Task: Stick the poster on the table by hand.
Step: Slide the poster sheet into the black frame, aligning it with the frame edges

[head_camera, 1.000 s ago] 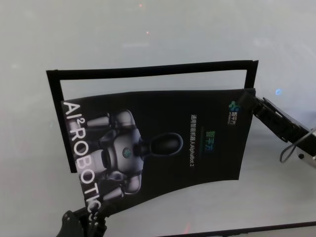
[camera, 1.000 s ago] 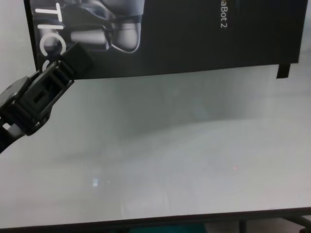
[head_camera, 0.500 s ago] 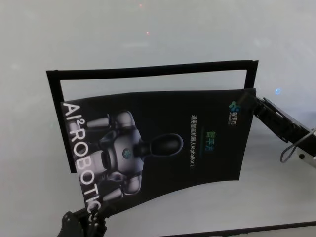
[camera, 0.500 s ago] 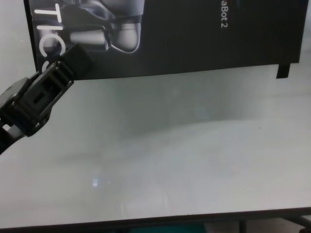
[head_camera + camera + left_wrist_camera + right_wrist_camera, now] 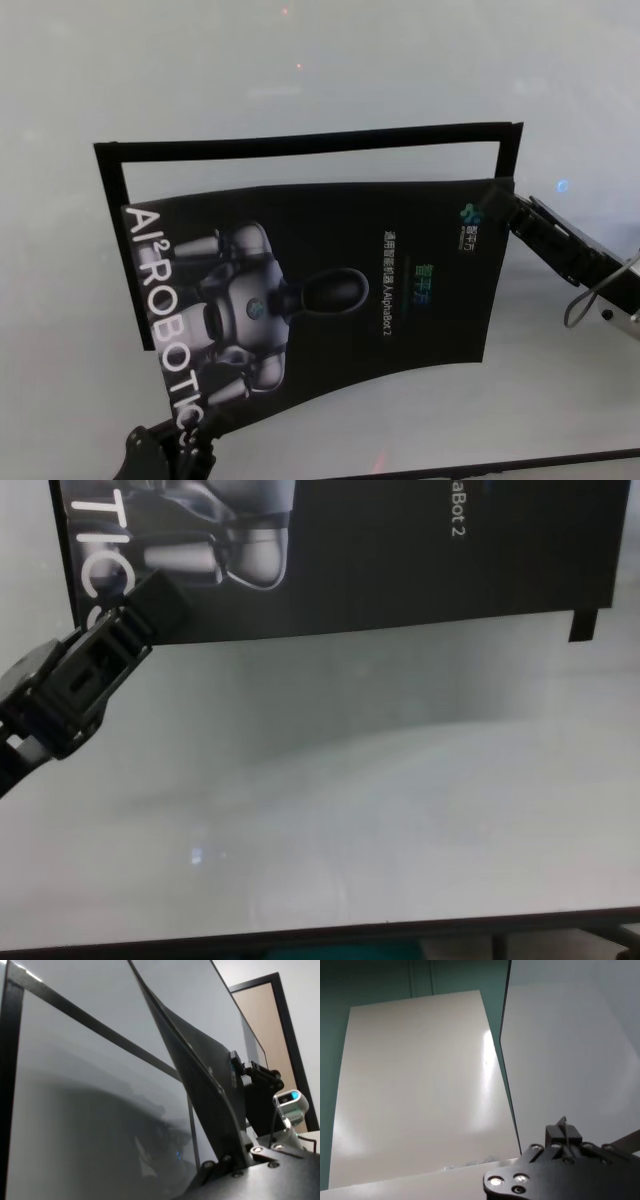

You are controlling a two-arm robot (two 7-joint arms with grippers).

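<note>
The poster (image 5: 330,290), black with a grey-white robot picture and white lettering, hangs bowed above the white table (image 5: 300,60). My left gripper (image 5: 185,435) is shut on the poster's near left corner; the chest view shows it (image 5: 150,605) clamped on the poster's lower edge (image 5: 400,560). My right gripper (image 5: 497,208) is shut on the far right corner. The left wrist view shows the poster edge-on (image 5: 200,1070) with the right gripper (image 5: 237,1067) beyond it. The right wrist view shows the poster's white back (image 5: 420,1090).
Narrow black strips (image 5: 300,142) lie on the table as a frame along the far side, with legs down the left (image 5: 122,250) and right (image 5: 508,150), partly under the poster. The table's near edge (image 5: 320,935) runs below the left gripper.
The right gripper and the poster's far right corner have edged slightly to the left. The left gripper has stayed in place.
</note>
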